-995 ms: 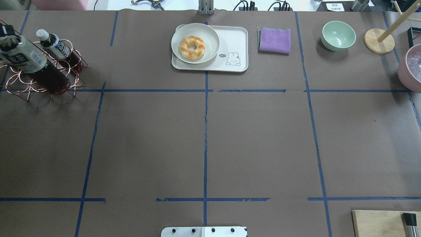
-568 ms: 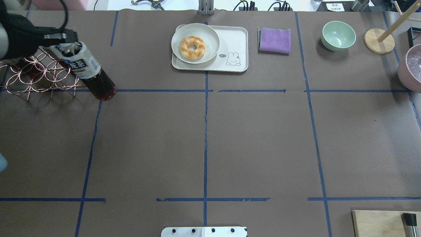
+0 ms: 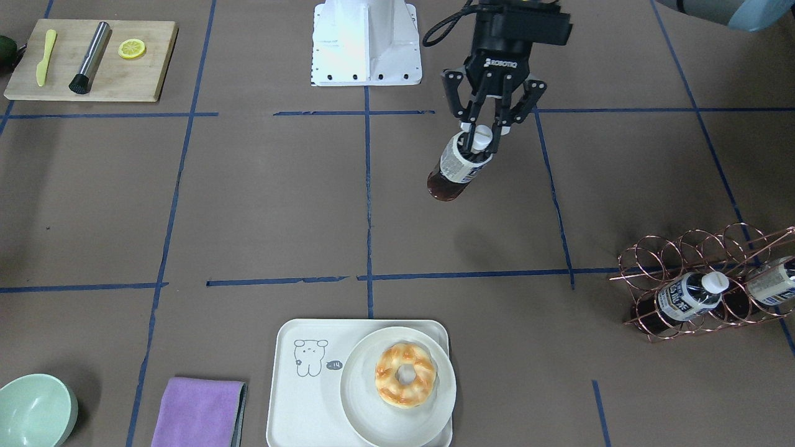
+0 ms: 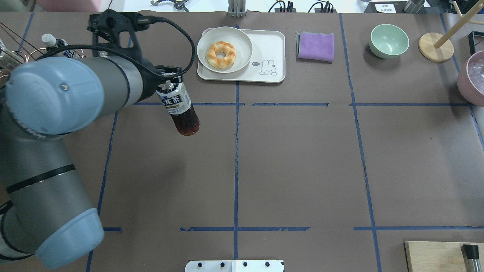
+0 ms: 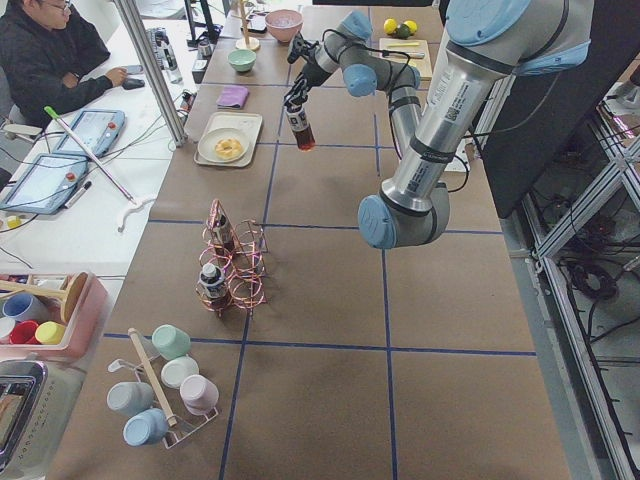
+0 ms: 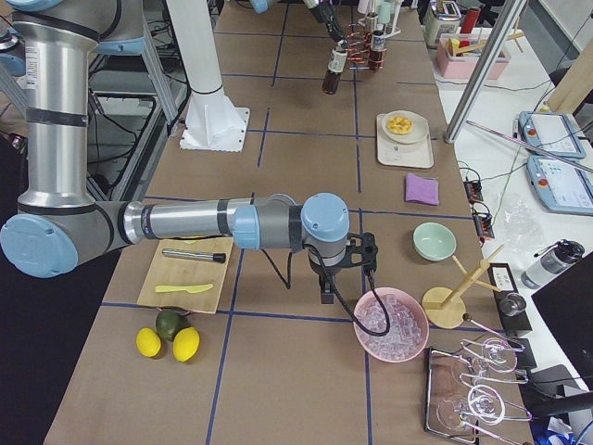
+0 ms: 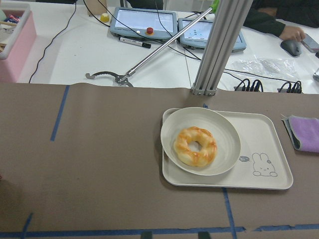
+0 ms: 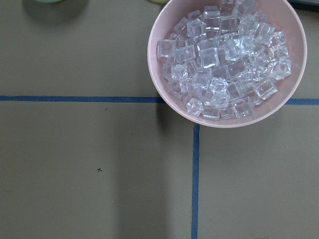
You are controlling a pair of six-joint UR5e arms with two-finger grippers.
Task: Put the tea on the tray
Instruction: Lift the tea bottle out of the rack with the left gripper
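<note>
My left gripper (image 3: 481, 135) is shut on the white cap and neck of the tea (image 3: 455, 169), a small bottle of dark brown drink with a white and blue label. It holds the bottle in the air above the brown table. In the overhead view the tea (image 4: 181, 109) hangs left of and nearer me than the cream tray (image 4: 270, 41). The tray (image 7: 264, 134) shows its line-drawn animal and has bare room on its right half. My right gripper (image 6: 327, 295) shows only in the exterior right view, beside the ice bowl; it is open.
A round plate with a donut (image 4: 224, 49) fills the tray's left half. A copper wire rack (image 3: 702, 292) holds two more bottles at far left. A purple cloth (image 4: 316, 46), a green bowl (image 4: 389, 40), a pink ice bowl (image 8: 227, 59) and a wooden board (image 3: 93, 59) lie to the right.
My left arm has lifted the tea out of the wire rack and carried it right, towards the tray. Nothing else has moved.
</note>
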